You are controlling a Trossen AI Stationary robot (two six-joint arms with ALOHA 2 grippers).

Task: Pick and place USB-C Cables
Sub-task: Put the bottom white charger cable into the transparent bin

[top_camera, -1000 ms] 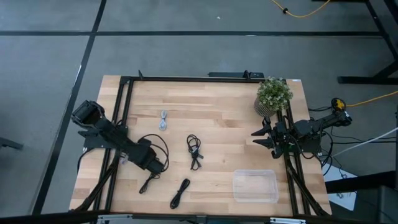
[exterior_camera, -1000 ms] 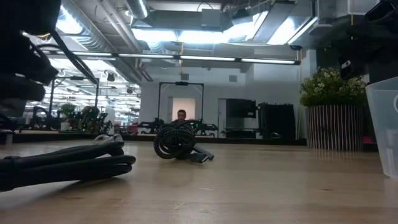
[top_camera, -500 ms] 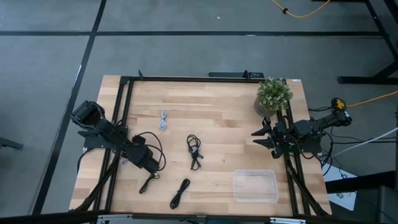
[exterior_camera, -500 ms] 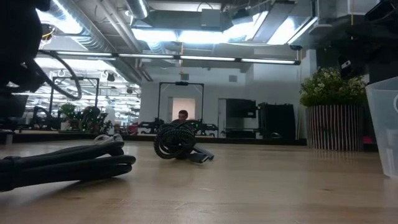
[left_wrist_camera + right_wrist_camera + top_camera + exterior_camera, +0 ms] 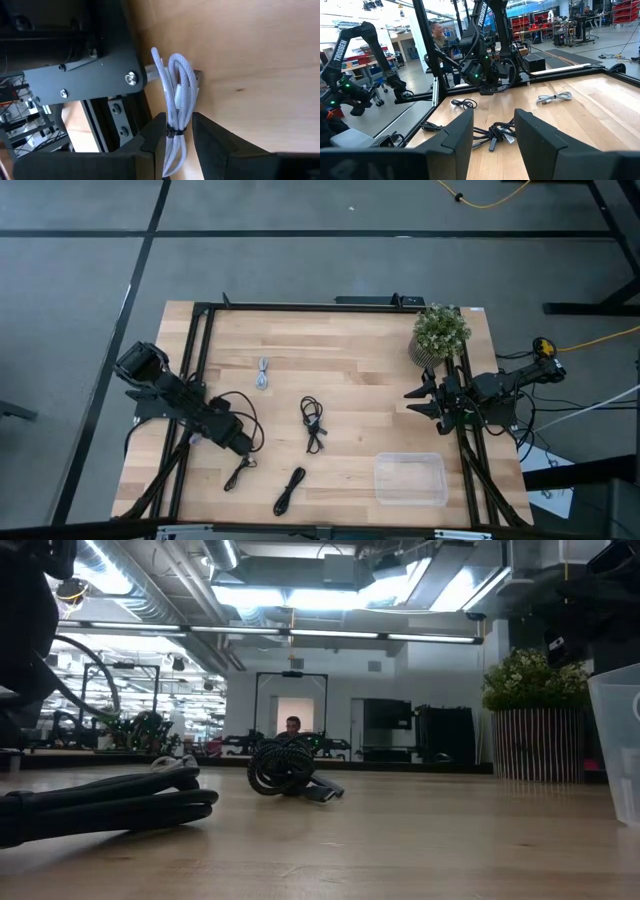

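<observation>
My left gripper [image 5: 232,442] is low over the table's left part, by the frame rail. In its wrist view, my left gripper [image 5: 178,135] has a pale grey-white braided USB-C cable bundle [image 5: 180,95] between its fingers; the arm hides this cable from above. A second pale cable [image 5: 262,372] and three black bundles [image 5: 313,423], [image 5: 290,490], [image 5: 236,474] lie flat on the wood. My right gripper [image 5: 412,401] waits open at the right edge, touching nothing. My left gripper pinches the pale cable bundle between its two fingers, at the tied middle [image 5: 172,132], with the fingers across the strands. The looped end [image 5: 181,70] reaches out beyond the fingertips, close to the wood beside the black rail. Whether it is lifted clear, I cannot tell.
A clear plastic bin [image 5: 410,478] stands at the near right. A potted plant [image 5: 438,332] sits at the far right corner. Black frame rails [image 5: 195,380] run along the table's left and right sides. People show in the room beyond [image 5: 437,32].
My left gripper has moved a little toward the table's left edge, and in the low view the arm still shows in the picture's upper left. The cables on the wood have stayed where they were.
</observation>
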